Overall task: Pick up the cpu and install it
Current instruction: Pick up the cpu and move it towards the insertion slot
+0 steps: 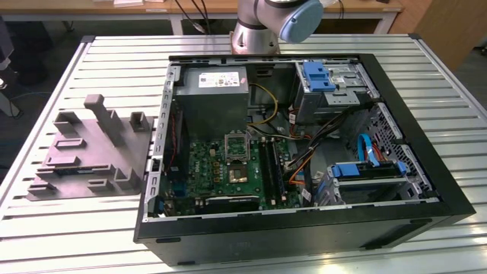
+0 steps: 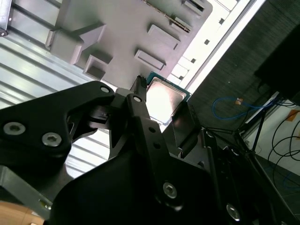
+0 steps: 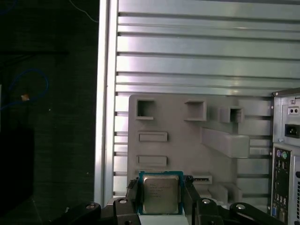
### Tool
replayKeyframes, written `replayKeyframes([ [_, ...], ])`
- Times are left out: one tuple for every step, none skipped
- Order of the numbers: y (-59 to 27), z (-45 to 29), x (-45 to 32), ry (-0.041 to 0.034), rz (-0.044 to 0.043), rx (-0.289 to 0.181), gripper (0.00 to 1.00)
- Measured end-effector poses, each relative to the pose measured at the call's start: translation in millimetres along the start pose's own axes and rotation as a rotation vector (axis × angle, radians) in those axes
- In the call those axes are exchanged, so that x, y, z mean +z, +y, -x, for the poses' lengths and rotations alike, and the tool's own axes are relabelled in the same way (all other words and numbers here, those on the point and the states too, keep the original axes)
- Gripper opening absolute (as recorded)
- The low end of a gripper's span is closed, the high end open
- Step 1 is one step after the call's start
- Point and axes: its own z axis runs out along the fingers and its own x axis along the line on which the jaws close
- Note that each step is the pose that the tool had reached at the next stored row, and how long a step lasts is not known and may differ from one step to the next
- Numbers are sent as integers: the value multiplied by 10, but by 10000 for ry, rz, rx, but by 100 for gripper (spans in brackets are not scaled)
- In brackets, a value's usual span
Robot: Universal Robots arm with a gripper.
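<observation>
One cpu (image 3: 161,194) logged, clamped in one gripper (image 3: 161,187) above one grey fixture (image 3: 178,122).

Counted in both wrist views: one cpu, pinched on two opposite edges between two black fingers (image 3: 132,193), jaws closed tight on it. Square, so no long axis to tell. Silvery lid faced the first wrist camera, green rim showing round it; lay tilted and bright in the second wrist view. Hung over the fixture and clear of it, fixture flat on one slatted table (image 3: 197,61), just beside one open case (image 1: 426,188). Counted inside the case in the exterior view: one socket (image 1: 237,173), bare, on the board; one power supply (image 1: 213,100); two blue drive brackets (image 1: 318,77). One arm (image 1: 263,23) stood behind the case.
</observation>
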Motion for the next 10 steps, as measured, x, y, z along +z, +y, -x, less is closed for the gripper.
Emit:
replayKeyframes([
  [0,1,-17,0,-1,0,47],
  [1,1,-31,0,0,0,47],
  [1,1,-44,0,0,0,47],
  [1,1,-52,-1,0,0,47],
  [1,1,-53,-2,1,0,47],
  [1,1,-53,-3,1,0,47],
  [1,1,-54,-2,1,0,47],
  [1,1,-57,0,0,0,47],
  [2,2,-60,1,-1,0,47],
  [2,2,-60,1,-1,0,47],
])
